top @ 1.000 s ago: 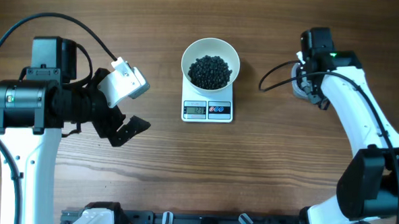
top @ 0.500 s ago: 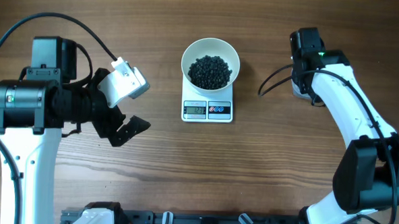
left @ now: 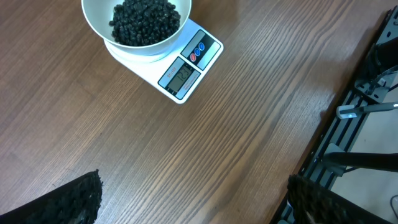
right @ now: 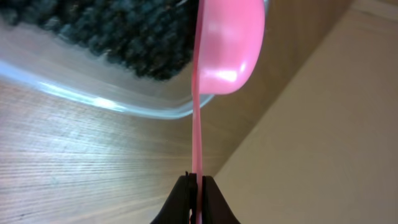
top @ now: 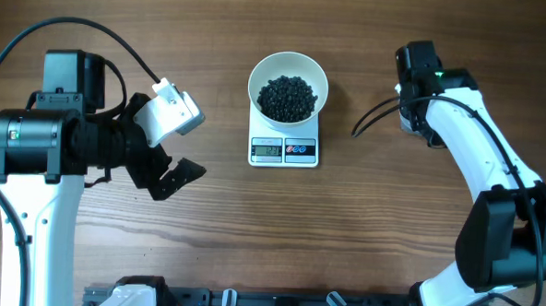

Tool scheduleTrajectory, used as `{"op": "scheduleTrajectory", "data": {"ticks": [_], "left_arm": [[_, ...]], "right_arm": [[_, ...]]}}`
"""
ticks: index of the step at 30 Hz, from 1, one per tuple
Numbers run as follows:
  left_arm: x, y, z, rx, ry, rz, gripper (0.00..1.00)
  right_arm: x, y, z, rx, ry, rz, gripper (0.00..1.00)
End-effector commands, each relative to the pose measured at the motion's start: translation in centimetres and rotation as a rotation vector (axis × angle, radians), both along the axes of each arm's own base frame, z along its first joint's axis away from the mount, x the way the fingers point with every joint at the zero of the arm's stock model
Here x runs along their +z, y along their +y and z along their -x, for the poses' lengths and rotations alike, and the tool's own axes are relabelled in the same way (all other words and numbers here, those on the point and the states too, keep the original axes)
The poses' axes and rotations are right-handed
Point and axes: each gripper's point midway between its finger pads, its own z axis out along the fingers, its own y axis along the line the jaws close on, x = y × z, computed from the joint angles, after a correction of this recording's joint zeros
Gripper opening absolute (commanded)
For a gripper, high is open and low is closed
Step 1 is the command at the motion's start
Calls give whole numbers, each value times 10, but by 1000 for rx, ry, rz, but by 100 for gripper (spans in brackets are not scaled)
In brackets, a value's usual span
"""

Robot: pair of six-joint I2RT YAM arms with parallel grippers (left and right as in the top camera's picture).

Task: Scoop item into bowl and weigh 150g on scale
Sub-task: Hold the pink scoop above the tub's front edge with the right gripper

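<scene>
Near left, the left gripper [left: 196, 202] hangs over the bare table [top: 343, 230], jaws wide apart, holding nothing. At the middle stands the scale [top: 284, 151]; the bowl [top: 255, 88] sits on its far part, heaped with beans [top: 287, 96]. Far right, the right gripper [right: 196, 186] is clamped on a pink scoop [right: 227, 43], its cup at the rim of a clear tub [right: 93, 93] holding more beans.

The bowl [top: 257, 78], with beans [top: 287, 97] in it, sits on the scale [top: 284, 151] mid-surface [top: 344, 221], the left claw [top: 172, 147] well apart to its left, and to its right the right claw [right: 196, 193] holds the scoop [right: 227, 43] by the rim of a tub [right: 124, 102] of beans.
</scene>
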Motion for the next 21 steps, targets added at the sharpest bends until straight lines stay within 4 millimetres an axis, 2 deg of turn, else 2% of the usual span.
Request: {"op": "scheduleTrajectory", "data": {"ticks": [1, 5, 10, 17, 21], "left_arm": [[7, 0, 0, -5, -28, 4, 100], [7, 0, 0, -5, -28, 4, 100], [7, 0, 0, -5, -28, 4, 100], [7, 0, 0, -5, -28, 4, 100], [7, 0, 0, -5, -28, 4, 100]], "right_arm": [[-13, 6, 9, -5, 51, -37, 4], [-20, 12, 14, 0, 83, -91, 4], [-34, 31, 17, -17, 87, -231, 4], [-46, 57, 20, -130, 33, -421, 4], [-50, 65, 22, -205, 6, -497, 4]]}}
